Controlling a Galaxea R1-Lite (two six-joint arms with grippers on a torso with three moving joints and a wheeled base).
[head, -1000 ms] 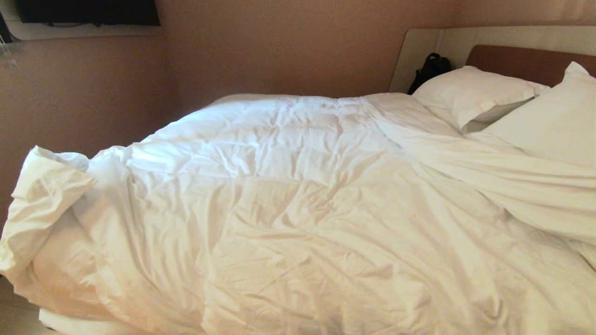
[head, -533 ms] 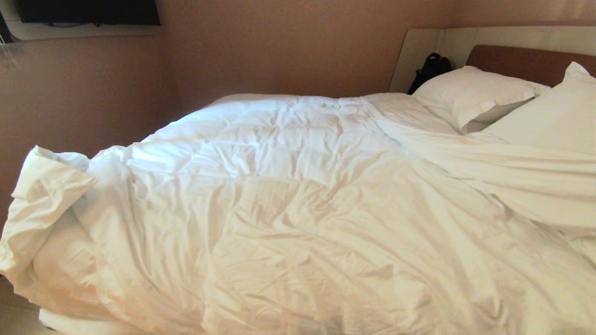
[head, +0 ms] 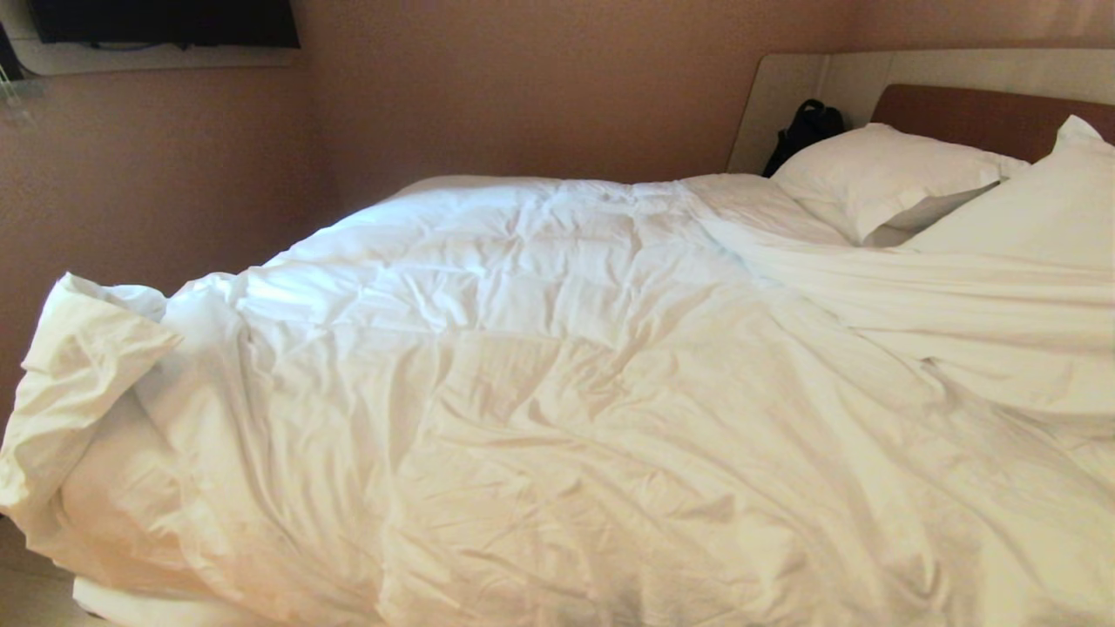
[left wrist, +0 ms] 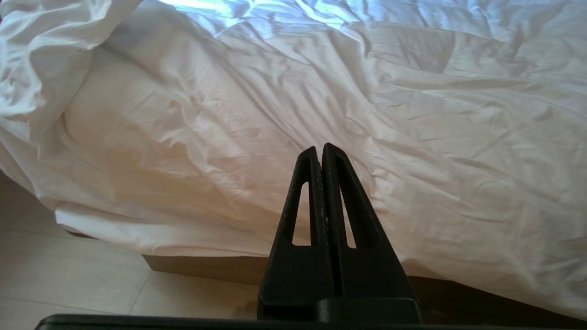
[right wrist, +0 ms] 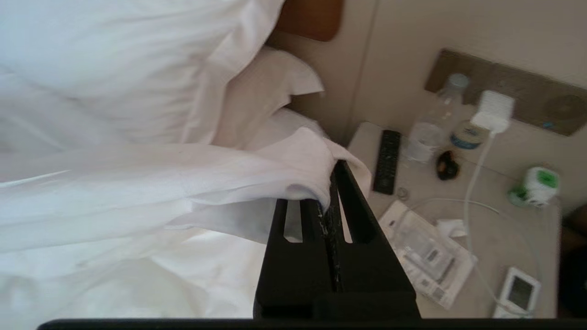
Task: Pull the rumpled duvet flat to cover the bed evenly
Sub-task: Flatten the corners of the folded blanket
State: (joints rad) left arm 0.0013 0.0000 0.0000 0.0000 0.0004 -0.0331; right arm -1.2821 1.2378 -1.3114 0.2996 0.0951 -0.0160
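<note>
Head view, left to right: duvet [head: 523,392] spread over most of the bed [head: 984,113], bunched into a folded lump at 9 o'clock, quilted squares fairly smooth through centre, then a long taut ridge running toward 3 o'clock below two pillows [head: 880,174]. Left pincer [left wrist: 321,151] parked low off the near bed edge, jaws pressed together on nothing, clear of the cloth. Right pincer [right wrist: 332,183] out of the head view; its wrist view shows jaws clamped on a corner of the duvet, fabric pinched between the tips and stretched back over the bed, nightstand [right wrist: 495,215] with remote [right wrist: 387,160] and bottle [right wrist: 435,123] beyond. Step in hand, by my reading: drawing this corner out toward the head end, at the nightstand side. Doing it well calls for a steady, level pull along the ridge line so the fold opens instead of dragging the whole cover sideways; keep the grip firm, since only a thin edge is caught. Stop once the ridge flattens. The 9 o'clock lump needs separate attention.
</note>
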